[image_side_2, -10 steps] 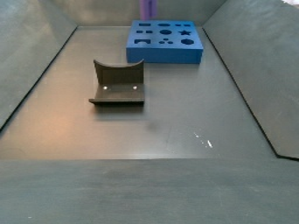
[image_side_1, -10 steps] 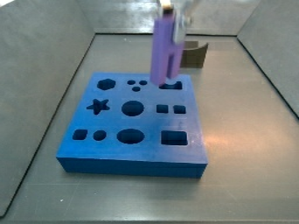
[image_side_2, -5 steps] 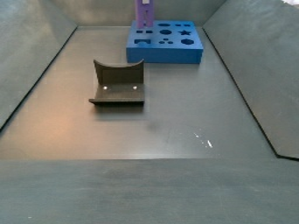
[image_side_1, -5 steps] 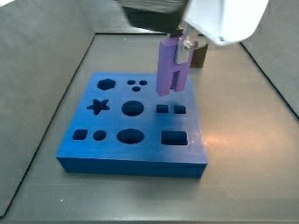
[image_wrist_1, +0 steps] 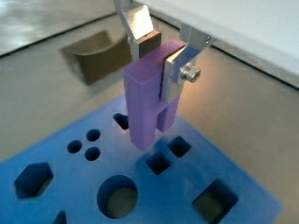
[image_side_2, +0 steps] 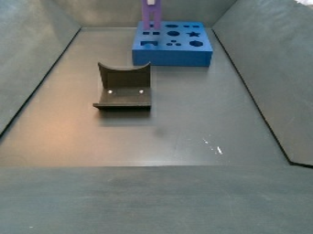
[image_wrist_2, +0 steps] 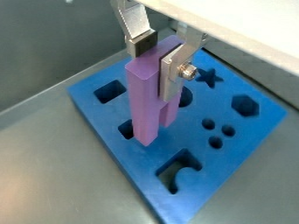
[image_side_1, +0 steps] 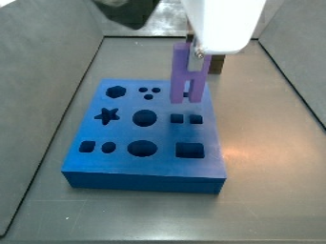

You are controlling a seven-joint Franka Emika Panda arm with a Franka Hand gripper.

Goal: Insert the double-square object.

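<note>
The pincer (image_wrist_1: 160, 54) is clamped on the upright purple piece (image_wrist_1: 149, 101). Its prongs hang just above the blue block (image_wrist_2: 222, 162), over the holes.

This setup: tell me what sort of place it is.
Likely a robot test cell for insertion trials: a bare grey walled floor, a blue block of shaped holes, and an end effector above that block, shut on the double-square object.
</note>
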